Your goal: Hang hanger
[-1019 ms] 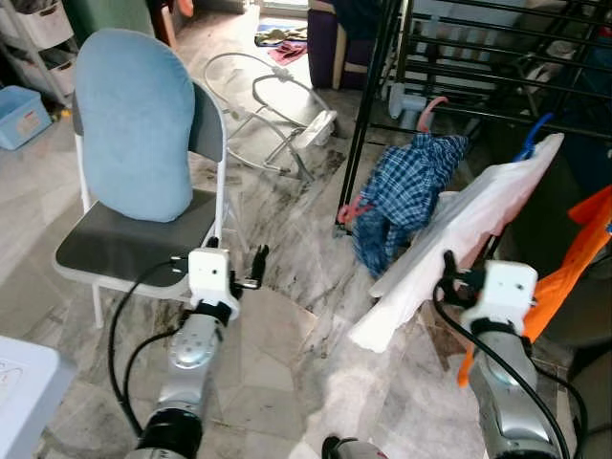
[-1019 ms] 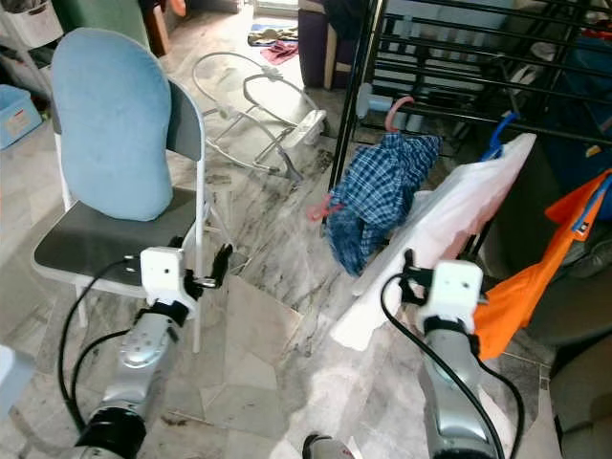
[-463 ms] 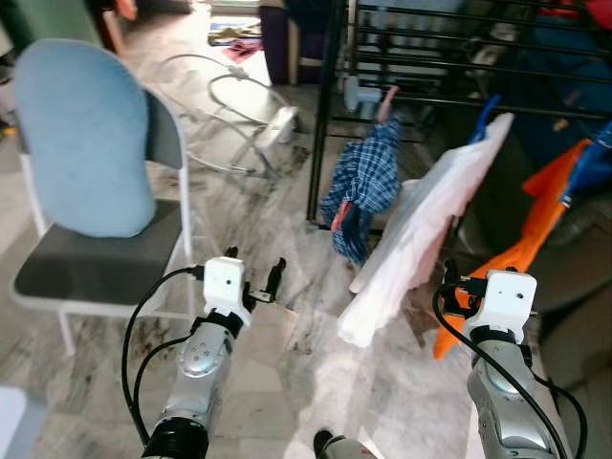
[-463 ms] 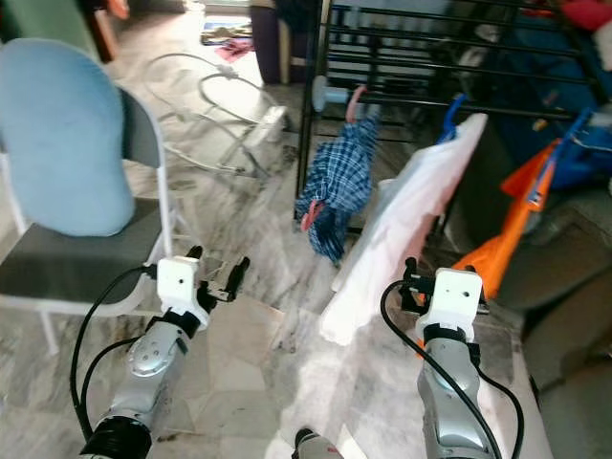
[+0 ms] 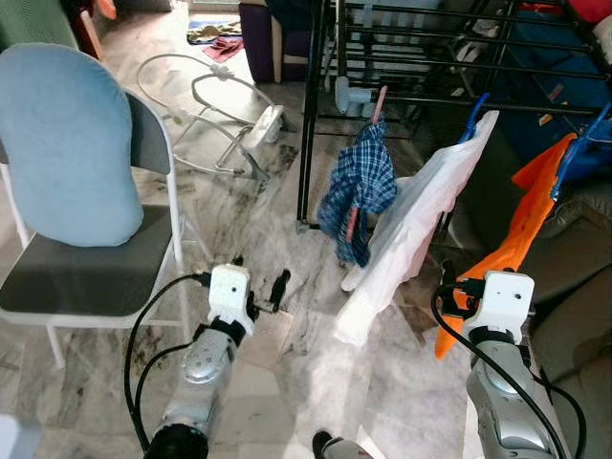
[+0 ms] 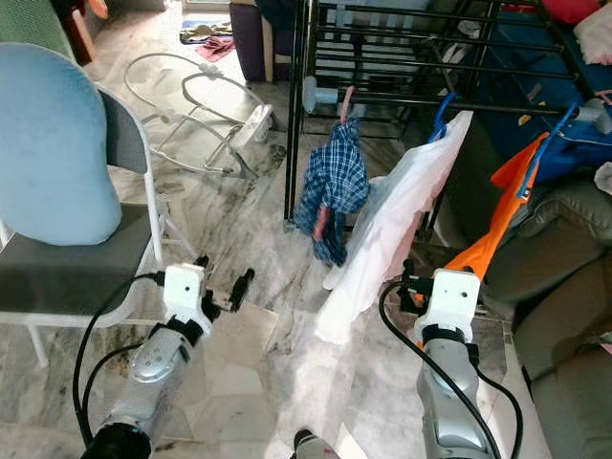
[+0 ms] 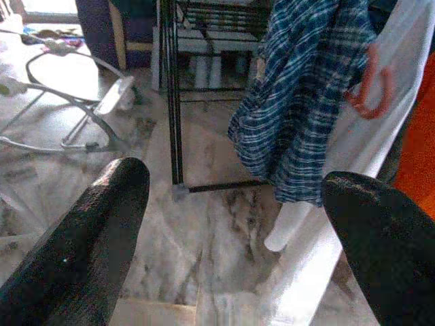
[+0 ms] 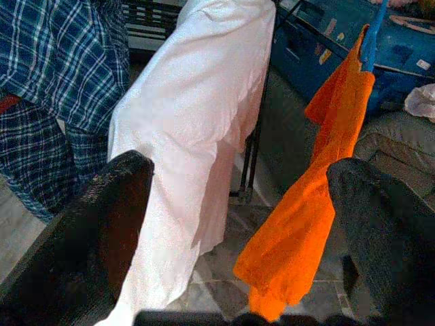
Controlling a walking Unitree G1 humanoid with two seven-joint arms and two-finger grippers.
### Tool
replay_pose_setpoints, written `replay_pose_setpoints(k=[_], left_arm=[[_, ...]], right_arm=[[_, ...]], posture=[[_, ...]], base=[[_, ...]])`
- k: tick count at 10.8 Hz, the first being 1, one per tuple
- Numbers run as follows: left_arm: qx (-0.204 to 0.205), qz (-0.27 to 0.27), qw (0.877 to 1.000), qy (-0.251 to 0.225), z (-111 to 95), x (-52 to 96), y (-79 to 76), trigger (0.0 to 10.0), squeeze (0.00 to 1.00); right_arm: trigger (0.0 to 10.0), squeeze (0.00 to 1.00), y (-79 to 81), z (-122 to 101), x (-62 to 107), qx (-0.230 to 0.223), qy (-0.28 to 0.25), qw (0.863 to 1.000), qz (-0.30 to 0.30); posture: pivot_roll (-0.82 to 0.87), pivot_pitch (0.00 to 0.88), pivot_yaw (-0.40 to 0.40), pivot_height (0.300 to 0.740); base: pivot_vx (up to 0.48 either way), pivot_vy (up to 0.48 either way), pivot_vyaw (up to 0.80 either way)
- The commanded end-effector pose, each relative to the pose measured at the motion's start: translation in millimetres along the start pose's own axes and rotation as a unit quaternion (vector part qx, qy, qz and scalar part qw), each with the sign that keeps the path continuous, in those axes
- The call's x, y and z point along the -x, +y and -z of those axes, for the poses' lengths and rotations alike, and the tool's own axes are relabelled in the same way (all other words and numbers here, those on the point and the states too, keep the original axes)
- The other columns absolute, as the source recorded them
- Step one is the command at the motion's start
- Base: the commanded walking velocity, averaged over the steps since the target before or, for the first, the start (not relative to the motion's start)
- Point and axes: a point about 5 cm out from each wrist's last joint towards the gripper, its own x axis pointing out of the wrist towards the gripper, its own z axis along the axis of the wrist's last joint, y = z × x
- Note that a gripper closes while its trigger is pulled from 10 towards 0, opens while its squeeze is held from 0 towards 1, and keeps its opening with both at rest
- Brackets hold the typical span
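Black drying rack [image 5: 402, 67] at 12 o'clock, carrying three garments on hangers: plaid shirt [image 5: 359, 186] on a pink hanger [image 5: 376, 103], white shirt [image 5: 411, 225] on a blue hanger [image 5: 475, 110] at 1 o'clock, orange garment [image 5: 521, 229] at 2 o'clock. Left gripper [image 5: 258, 292] at 7 o'clock, fingers spread, holding nothing, above the marble floor [image 5: 287, 382]; right gripper [image 8: 238, 224] at 5 o'clock, fingers spread and empty, between the white shirt and orange garment. Grey chair [image 5: 86, 277] with blue cushion [image 5: 67, 143] at 9 o'clock.
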Motion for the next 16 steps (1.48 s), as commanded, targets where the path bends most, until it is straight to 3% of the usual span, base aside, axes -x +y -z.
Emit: replay_pose_setpoints(k=[1, 8, 11, 16], left_arm=[[0.001, 0.006, 1.000, 0.004, 1, 1.5, -1.3, 10.0, 0.00], [0.004, -0.009, 1.000, 0.012, 4, 3.5, 3.6, 10.0, 0.00], [0.035, -0.022, 0.999, -0.002, 0, 7.3, 8.1, 10.0, 0.00], [0.040, 0.000, 0.999, -0.022, -7, 3.1, 5.7, 10.0, 0.00]], right_arm=[[10.0, 0.00, -0.4, -1, -0.7, 0.000, 0.002, 1.000, 0.001], [10.0, 0.00, -0.5, 3, 1.2, 0.004, 0.008, 1.000, -0.004], [10.0, 0.00, -5.0, 2, 3.4, 0.011, 0.007, 1.000, -0.011], [10.0, 0.00, -0.4, -3, 4.6, 0.029, -0.007, 0.999, -0.035]], posture=[[-0.16, 0.129, -0.037, 0.740], [-0.16, 0.129, -0.042, 0.740], [-0.16, 0.138, -0.044, 0.740], [-0.17, 0.141, -0.042, 0.740]], base=[[0.000, -0.356, -0.80], [0.000, -0.339, -0.80], [0.000, 0.000, 0.00], [0.188, 0.000, 0.35]])
